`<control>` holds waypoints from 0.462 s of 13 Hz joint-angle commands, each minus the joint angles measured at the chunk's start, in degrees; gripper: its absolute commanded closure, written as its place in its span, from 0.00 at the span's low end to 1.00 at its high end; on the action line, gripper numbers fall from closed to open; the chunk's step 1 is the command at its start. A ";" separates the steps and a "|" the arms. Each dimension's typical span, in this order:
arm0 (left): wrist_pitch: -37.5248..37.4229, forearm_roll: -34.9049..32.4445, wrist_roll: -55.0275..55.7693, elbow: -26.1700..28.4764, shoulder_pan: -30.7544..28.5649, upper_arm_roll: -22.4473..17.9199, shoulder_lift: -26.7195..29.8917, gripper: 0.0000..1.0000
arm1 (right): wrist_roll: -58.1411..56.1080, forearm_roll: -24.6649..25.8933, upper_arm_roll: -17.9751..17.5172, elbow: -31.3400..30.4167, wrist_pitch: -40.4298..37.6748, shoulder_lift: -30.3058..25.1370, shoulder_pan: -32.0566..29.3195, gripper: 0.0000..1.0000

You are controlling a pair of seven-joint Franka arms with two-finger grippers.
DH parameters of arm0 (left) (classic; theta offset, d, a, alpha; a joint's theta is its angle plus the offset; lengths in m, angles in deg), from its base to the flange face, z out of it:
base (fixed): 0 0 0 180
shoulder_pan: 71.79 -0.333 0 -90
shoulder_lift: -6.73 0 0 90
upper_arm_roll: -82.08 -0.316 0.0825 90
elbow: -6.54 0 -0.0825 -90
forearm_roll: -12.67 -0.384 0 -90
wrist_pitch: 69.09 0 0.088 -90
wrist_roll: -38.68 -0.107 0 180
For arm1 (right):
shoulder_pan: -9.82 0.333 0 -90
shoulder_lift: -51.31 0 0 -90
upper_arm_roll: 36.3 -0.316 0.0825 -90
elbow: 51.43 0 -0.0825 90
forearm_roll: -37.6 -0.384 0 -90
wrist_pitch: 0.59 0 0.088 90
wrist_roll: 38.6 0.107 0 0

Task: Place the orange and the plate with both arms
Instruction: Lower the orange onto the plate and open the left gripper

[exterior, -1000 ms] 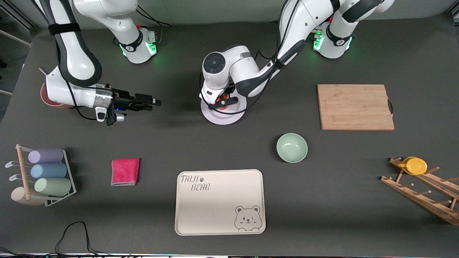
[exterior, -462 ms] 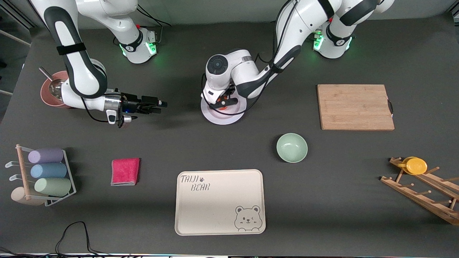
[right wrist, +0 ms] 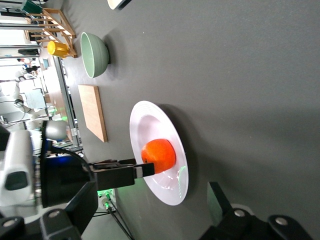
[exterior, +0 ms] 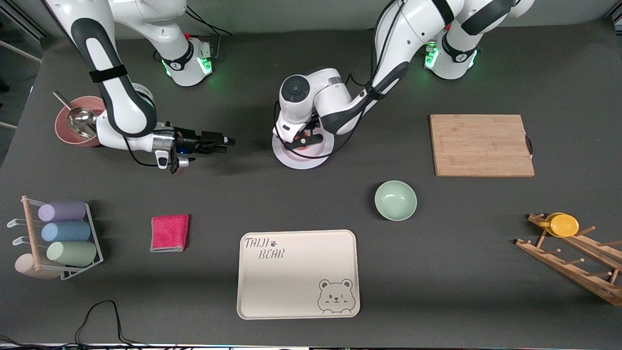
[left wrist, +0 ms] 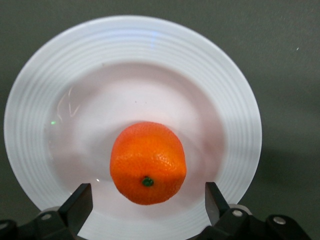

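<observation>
The orange [left wrist: 148, 162] rests stem-up in the middle of the pale plate [left wrist: 30, 125], which lies on the table midway between the two arms' bases [exterior: 297, 161]. My left gripper [left wrist: 147, 191] hangs over the plate, open, with a finger on either side of the orange [exterior: 302, 141] and not touching it. My right gripper [exterior: 228, 142] slants down above the table at the right arm's end of the plate. It points toward the plate, open [right wrist: 150, 197], with nothing between its fingers. The right wrist view shows the orange [right wrist: 159, 155] on the plate [right wrist: 167, 192] ahead.
A mint-green bowl [exterior: 395, 200] and a beige bear tray [exterior: 298, 273] lie nearer the front camera than the plate. A wooden cutting board [exterior: 481, 145] and a rack with a yellow cup [exterior: 563, 224] sit toward the left arm's end. A pink cloth [exterior: 169, 232], a cup rack [exterior: 58, 233] and a red bowl [exterior: 73, 124] sit toward the right arm's end.
The left gripper has opened and let go of the orange, which now rests on the plate. The right arm has moved its gripper closer to the plate.
</observation>
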 commanded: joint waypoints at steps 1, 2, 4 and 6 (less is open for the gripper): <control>-7.42 -0.70 0.48 0.21 -3.96 -0.01 5.98 0.00 | -5.81 -9.76 -6.16 -1.77 7.60 1.48 0.85 0.00; -9.54 -0.26 -0.48 0.21 -5.81 -0.01 8.17 0.00 | -10.11 -14.77 -8.10 -1.87 8.93 3.31 0.77 0.00; -14.46 0.61 -6.44 0.29 -9.93 -0.18 12.57 0.00 | -18.29 -21.30 -8.82 -1.78 9.12 7.97 0.77 0.00; -19.29 4.99 -16.17 0.21 -15.99 -0.71 17.66 0.00 | -25.33 -26.75 -10.40 -1.78 9.38 11.23 0.77 0.00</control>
